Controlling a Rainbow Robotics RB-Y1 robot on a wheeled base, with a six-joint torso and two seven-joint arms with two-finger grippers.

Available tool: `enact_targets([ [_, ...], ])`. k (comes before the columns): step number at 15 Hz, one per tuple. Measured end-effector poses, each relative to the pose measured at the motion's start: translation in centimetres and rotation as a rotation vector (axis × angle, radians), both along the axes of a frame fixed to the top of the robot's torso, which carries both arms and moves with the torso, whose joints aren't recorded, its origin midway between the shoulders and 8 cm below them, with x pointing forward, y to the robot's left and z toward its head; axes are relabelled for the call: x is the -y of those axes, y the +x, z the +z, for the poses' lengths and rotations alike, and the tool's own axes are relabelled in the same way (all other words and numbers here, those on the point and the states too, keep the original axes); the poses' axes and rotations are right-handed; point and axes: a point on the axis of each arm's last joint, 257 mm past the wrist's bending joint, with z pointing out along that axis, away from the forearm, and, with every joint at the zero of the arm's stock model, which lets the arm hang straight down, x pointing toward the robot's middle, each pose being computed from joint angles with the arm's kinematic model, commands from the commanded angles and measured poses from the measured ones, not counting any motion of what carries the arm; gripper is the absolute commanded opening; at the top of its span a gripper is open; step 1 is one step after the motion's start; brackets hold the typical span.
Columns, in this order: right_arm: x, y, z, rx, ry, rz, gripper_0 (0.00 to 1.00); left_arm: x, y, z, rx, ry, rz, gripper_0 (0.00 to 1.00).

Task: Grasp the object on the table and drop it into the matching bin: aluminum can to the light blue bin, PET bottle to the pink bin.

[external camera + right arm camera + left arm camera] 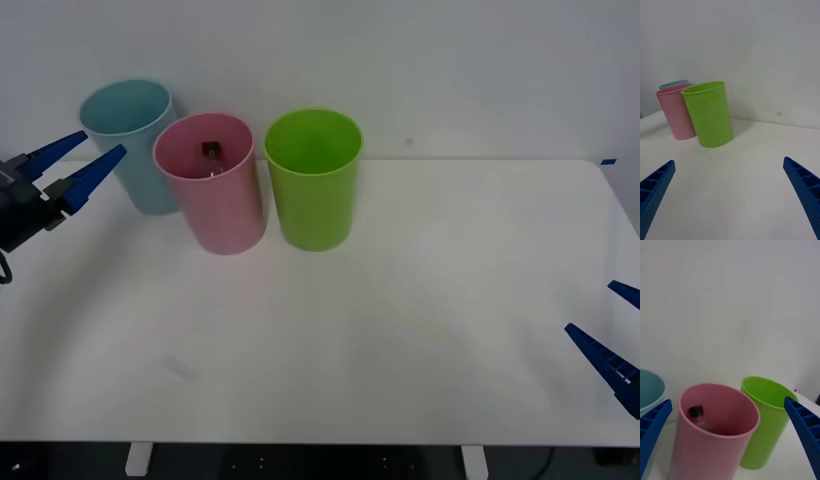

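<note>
Three bins stand in a row at my 11 o'clock on the table [420, 300]. Starting at my 9 o'clock, my left gripper [78, 162] hangs empty in the air with its jaws spread, beside the light blue bin [130, 145]. Next comes the pink bin [212, 185], and I see the PET bottle [700, 418] lying inside it, black cap up. Touching that is a lime green bin [315, 180]. At 4 o'clock my right gripper [730, 195] waits low, jaws wide apart, holding nothing.
</note>
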Motion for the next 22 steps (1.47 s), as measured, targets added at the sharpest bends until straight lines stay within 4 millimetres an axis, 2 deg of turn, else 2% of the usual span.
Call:
enact_targets([
  [4,0.0,0.0,0.0,0.000,0.000,0.000,1.00,-2.2,-3.2,-2.9,-0.033,0.040,-0.002,1.00],
  [10,0.0,0.0,0.0,0.000,0.000,0.000,1.00,-4.7,-7.0,-6.7,-0.015,0.167,0.037,1.00],
  [16,0.0,0.0,0.0,0.000,0.000,0.000,1.00,-7.3,-10.6,-8.5,-0.034,0.222,0.055,1.00],
  [22,0.0,0.0,0.0,0.000,0.000,0.000,1.00,-8.5,-13.5,-11.1,-0.081,0.259,0.061,1.00],
])
